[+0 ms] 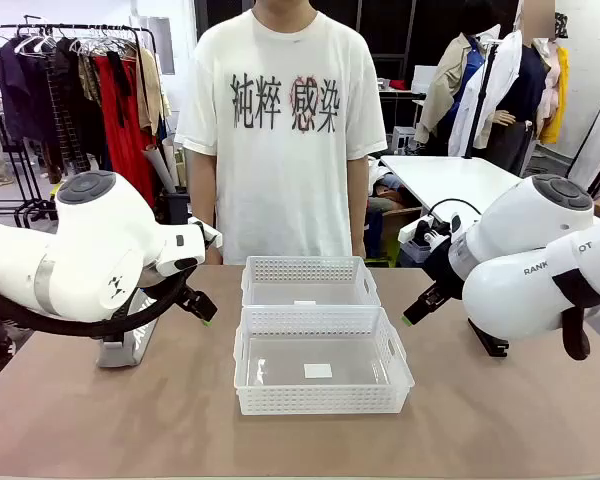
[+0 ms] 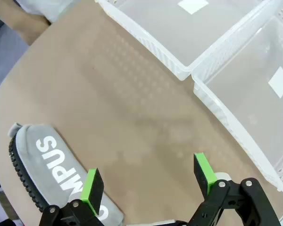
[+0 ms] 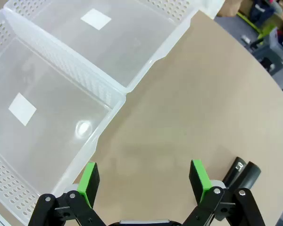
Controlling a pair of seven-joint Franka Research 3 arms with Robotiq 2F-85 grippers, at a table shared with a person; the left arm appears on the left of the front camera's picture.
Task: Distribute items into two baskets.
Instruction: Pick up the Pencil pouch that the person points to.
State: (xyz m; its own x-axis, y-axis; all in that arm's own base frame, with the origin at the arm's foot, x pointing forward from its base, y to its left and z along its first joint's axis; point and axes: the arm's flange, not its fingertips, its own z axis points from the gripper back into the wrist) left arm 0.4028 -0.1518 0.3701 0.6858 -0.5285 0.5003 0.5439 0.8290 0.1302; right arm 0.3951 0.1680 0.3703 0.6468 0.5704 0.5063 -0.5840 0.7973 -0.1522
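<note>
White left arm [image 1: 90, 255] and right arm [image 1: 530, 250] crouch low at either side of the near basket [image 1: 320, 400] and far basket [image 1: 310, 268], wrists angled down toward the table [image 1: 80, 420]. Our left gripper [image 2: 148, 182] hangs spread wide and empty, the grey pouch [image 2: 47, 160] lying just beside one finger. Our right gripper [image 3: 144, 181] gapes empty too, the black stapler [image 3: 244, 173] near it.

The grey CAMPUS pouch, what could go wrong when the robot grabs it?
1. The grey pouch lies off-centre, behind one pad of the open left gripper, so closing here might pinch only its soft edge and let it slip.
2. The two white baskets sit with rims meeting, so a careless drop could land on the rims.
</note>
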